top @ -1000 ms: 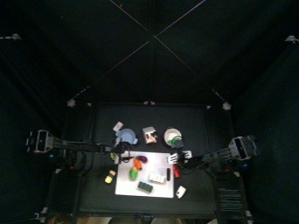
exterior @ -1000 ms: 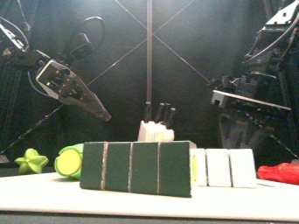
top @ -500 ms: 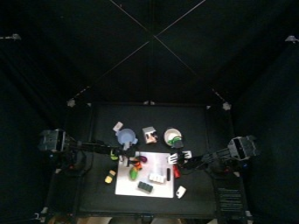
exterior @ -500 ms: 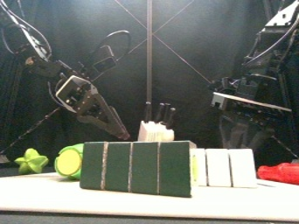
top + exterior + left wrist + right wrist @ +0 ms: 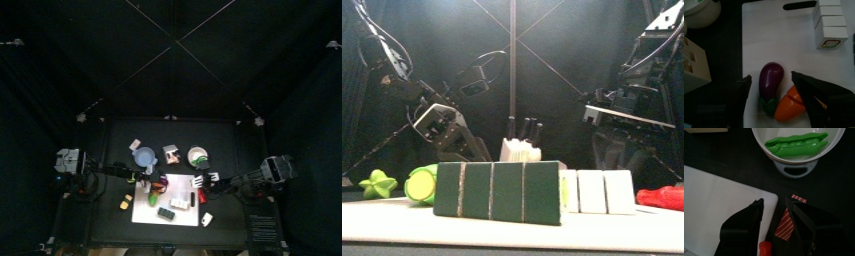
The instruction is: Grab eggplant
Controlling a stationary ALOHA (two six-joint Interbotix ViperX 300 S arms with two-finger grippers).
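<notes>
The eggplant [image 5: 771, 82] is a small dark purple oblong with a green stem end. It lies on the white cutting board [image 5: 784, 45], touching an orange-red piece [image 5: 791, 103]. My left gripper [image 5: 771, 78] is open, low over the board, with one jaw on each side of the eggplant and not closed on it. In the top view the left gripper [image 5: 142, 181] is at the board's left edge. In the front view its tips are hidden behind the dark green box [image 5: 496, 191]. My right gripper [image 5: 775, 208] is open and empty, hanging by the board's right side.
White boxes [image 5: 831, 24] stand on the board's near part. A white bowl [image 5: 796, 165] holds a green pod [image 5: 797, 143]. A red-striped packet [image 5: 785, 224] lies under the right gripper. In the front view a green star [image 5: 376, 183] and a knife block [image 5: 523, 148] stand.
My left arm has swung in toward the board and come down, so its gripper now sinks behind the dark green box. The right arm has not moved.
</notes>
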